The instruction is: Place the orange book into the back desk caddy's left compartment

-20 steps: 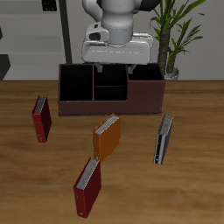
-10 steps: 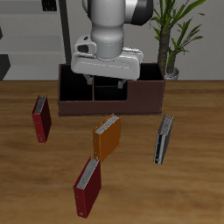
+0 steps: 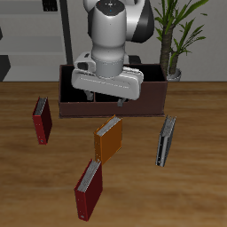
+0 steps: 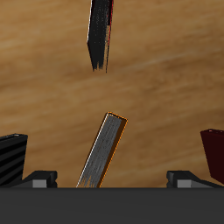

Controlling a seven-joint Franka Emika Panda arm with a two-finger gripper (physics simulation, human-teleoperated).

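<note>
The orange book lies on the table in front of the back desk caddy, a long dark brown box. My gripper hangs open and empty above the caddy's front wall, a little behind and above the book. My hand hides most of the caddy's black-lined left compartment. In the wrist view the orange book shows its pale page edge between my spread fingertips.
One dark red book lies beside the caddy's end, and another lies near the table's front edge. A grey-blue book lies on the orange book's other side. A potted plant stands behind the caddy.
My arm has come forward and down from over the caddy toward the orange book, and the hand has tilted. The books and the caddy have not moved.
</note>
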